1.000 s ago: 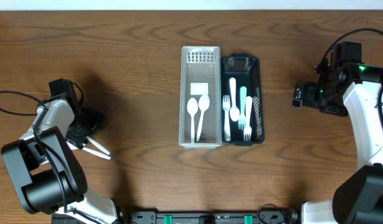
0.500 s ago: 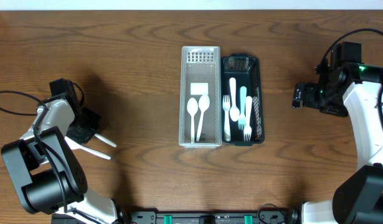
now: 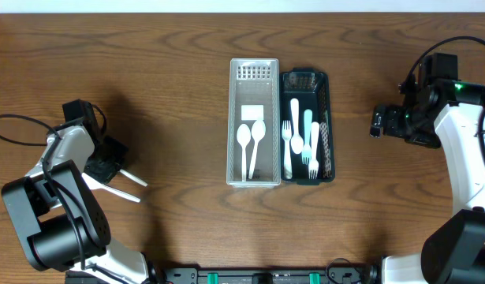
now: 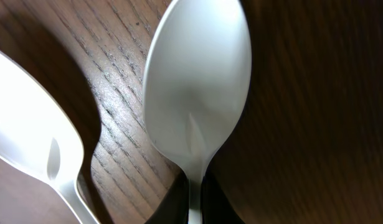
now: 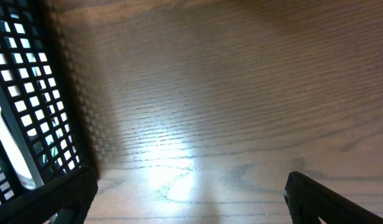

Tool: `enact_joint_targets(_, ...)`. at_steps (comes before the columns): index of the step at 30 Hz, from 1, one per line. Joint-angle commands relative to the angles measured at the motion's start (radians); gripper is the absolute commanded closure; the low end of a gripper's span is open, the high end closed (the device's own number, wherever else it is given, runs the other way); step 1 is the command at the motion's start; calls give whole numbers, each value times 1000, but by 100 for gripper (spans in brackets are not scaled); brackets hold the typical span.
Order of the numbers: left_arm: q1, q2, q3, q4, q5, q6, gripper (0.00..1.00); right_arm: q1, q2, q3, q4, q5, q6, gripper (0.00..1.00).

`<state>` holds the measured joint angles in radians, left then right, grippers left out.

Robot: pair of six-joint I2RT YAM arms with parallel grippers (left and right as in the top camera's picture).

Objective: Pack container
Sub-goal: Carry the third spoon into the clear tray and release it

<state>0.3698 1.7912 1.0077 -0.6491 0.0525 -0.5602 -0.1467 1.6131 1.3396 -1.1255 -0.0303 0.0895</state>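
My left gripper [image 3: 112,168] is shut on the thin handle of a white plastic spoon [image 3: 134,178] at the table's left side. In the left wrist view the dark jaws [image 4: 194,214] pinch the neck of that spoon [image 4: 197,93], its bowl filling the frame over the wood. A second white spoon [image 4: 29,137] lies loose beside it, also seen from above [image 3: 112,190]. The pale mesh container [image 3: 233,118] at centre holds two white spoons [image 3: 250,142]. My right gripper [image 3: 376,122] stands open over bare wood, right of the black container [image 3: 330,126].
The black mesh container holds white and teal forks [image 3: 311,150] and a white spoon. Its wall [image 5: 35,93] fills the left edge of the right wrist view, with my open right gripper [image 5: 197,202] over bare wood. A black cable [image 3: 13,130] loops at the far left.
My left gripper has closed on the spoon's handle, and the spoon swung out to the right, apart from the second one. The right arm has not moved.
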Motion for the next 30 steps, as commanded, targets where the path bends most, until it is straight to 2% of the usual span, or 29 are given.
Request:
enact_joint_targets(1,-20,-7,17,-26,-15,35,94,4,-3,-2,0,-5,-15,1)
enact_joint_targets(9,-200,-219,102,-156,-15,79,94,4,-3,-2,-3,-5,1,1)
enact_joint_targets(17,-537,-433,235,-290,-15,83,94,4,-3,-2,0,-32,10,1)
enact_joint_targets(21,-752,-463,309,-271,-17,137,94,4,-3,-2,-1,-39,10,1)
enact_joint_targets(25,-935,-436,327,-174,-19,238,94,4,-3,-2,-1,-39,10,1)
enact_joint_targets(28,-1015,-375,327,-108,-21,308,94,4,-3,-2,-1,-39,10,1)
enact_joint_targets(30,-1036,-314,327,-78,-43,313,94,4,-3,-2,-3,-39,10,1)
